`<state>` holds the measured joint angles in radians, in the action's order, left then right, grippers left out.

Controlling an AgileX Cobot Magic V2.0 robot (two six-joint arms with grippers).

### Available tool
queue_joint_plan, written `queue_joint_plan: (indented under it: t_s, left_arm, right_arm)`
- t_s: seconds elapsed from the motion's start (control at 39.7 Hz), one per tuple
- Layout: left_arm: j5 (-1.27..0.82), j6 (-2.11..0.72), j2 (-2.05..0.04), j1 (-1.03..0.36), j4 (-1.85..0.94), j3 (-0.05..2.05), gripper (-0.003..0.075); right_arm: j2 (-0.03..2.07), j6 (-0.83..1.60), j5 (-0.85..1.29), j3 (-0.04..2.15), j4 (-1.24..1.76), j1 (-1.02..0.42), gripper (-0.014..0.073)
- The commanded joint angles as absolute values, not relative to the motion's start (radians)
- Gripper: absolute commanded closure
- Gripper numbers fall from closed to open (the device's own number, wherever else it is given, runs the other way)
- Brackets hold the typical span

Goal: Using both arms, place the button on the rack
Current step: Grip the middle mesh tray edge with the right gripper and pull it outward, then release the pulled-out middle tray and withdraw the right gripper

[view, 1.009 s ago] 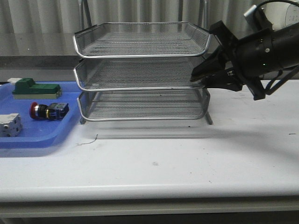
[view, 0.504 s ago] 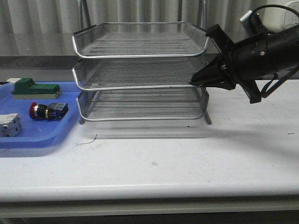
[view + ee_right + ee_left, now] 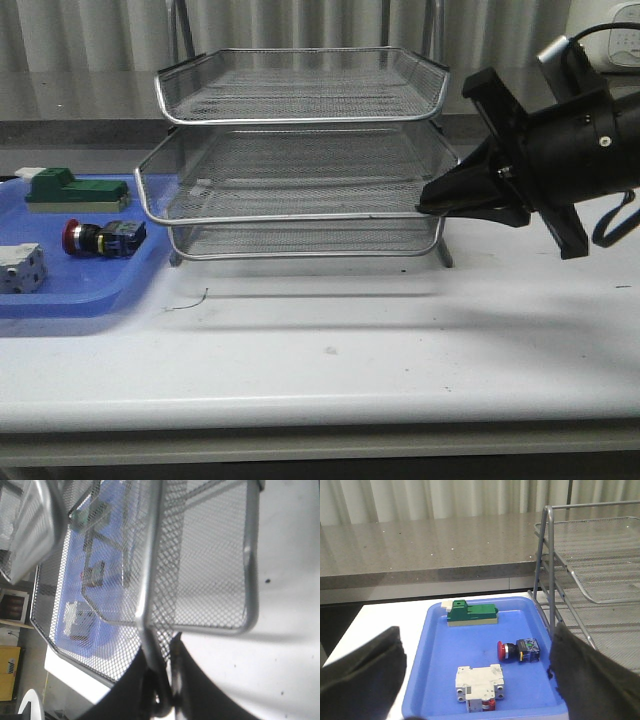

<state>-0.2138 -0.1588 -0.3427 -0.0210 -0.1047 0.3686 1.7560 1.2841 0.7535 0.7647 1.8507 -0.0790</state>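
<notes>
Right black pincer gripper (image 3: pixel 428 208), closed on the three-tier silver wire-mesh rack's (image 3: pixel 300 150) extended middle-tray rim, risks slipping off or tipping the rack; the left gripper (image 3: pixel 475 680) stands open well back from the red-capped button (image 3: pixel 518 649).

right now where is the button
In the front view the button lies on its side in the blue tray at the left, between the green block and the white-grey terminal block.

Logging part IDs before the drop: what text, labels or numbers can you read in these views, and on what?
No text is readable in any view.
button: any marking is too small to read.
white-grey terminal block: any print is blurred.
green block: nothing legible.
rack: bare mesh, no label.
</notes>
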Motion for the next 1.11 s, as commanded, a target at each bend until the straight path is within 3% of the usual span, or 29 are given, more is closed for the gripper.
queue_joint_plan:
  t_s: [0.0,0.3,0.5,0.61,0.71,0.81,0.98,1.08]
  left_arm:
    - [-0.128,-0.150,-0.358,-0.017,-0.105,0.407,0.0167]
    - [-0.128,-0.150,-0.358,-0.017,-0.105,0.407,0.0167]
    - [-0.128,-0.150,-0.358,-0.017,-0.105,0.407,0.0167]
    - [-0.128,-0.150,-0.358,-0.017,-0.105,0.407,0.0167]
    - [-0.128,-0.150,-0.358,-0.017,-0.105,0.407,0.0167]
    - [-0.128,-0.150,-0.358,-0.017,-0.105,0.407,0.0167]
    - [-0.128,-0.150,-0.358,-0.017,-0.105,0.407,0.0167]
    - [-0.128,-0.150,-0.358,-0.017,-0.105,0.407,0.0167]
  right_arm:
    - [1.685,1.334,0.840,0.696,1.890,-0.081,0.0606]
    - [1.591,1.406,0.872,0.502,1.890,-0.081,0.0606]
    - [1.588,1.406,0.872,0.491,1.890,-0.081,0.0578]
    - [1.588,1.406,0.872,0.491,1.890,-0.081,0.0441]
    - [1.588,1.406,0.872,0.493,1.890,-0.080,0.0241]
    - [1.578,1.407,0.883,0.495,1.890,-0.059,0.0139]
    - [1.494,1.403,0.940,0.495,1.867,0.036,0.0161]
    - [1.415,1.371,0.928,0.505,1.806,0.096,0.0293]
